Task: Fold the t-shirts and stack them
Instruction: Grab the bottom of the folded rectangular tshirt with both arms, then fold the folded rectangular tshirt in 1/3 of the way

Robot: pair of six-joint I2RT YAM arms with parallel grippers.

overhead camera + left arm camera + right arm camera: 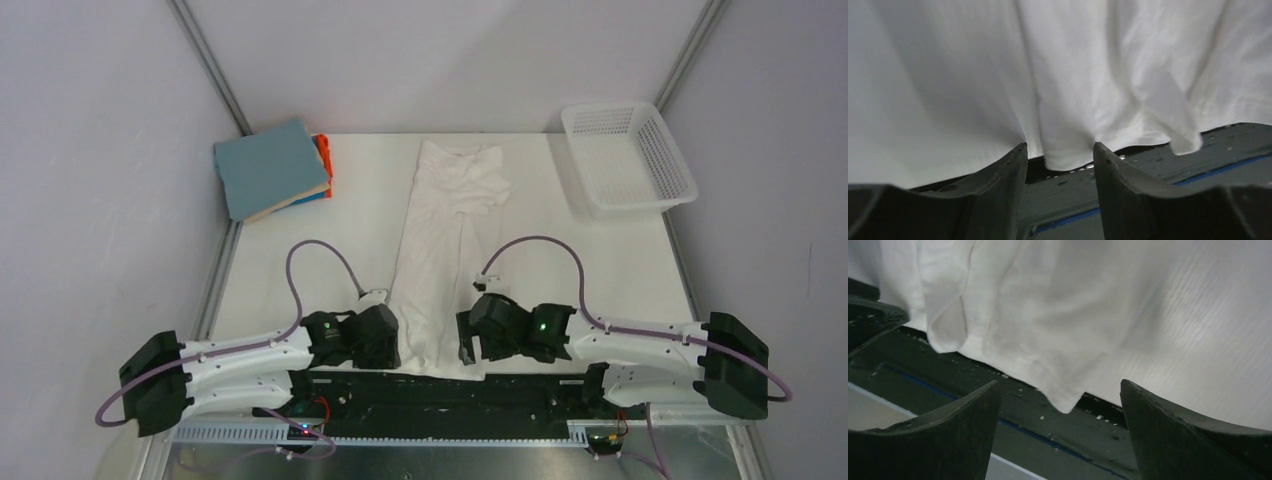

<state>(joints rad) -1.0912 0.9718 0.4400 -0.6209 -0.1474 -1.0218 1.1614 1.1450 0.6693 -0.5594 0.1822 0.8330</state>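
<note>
A white t-shirt (440, 240) lies lengthwise down the middle of the table, folded into a long narrow strip, its hem hanging over the near edge. My left gripper (398, 345) is open at the hem's left corner; the hem (1068, 157) shows just beyond its fingers. My right gripper (462, 345) is open at the hem's right corner (1063, 402). Neither holds cloth. A stack of folded shirts (270, 168), dusty blue-grey on top with beige, bright blue and orange edges below, sits at the back left.
A white plastic mesh basket (628, 158) stands at the back right, empty. The black rail (440, 385) of the arm mounts runs along the near edge under the hem. Grey walls and metal posts close in the table.
</note>
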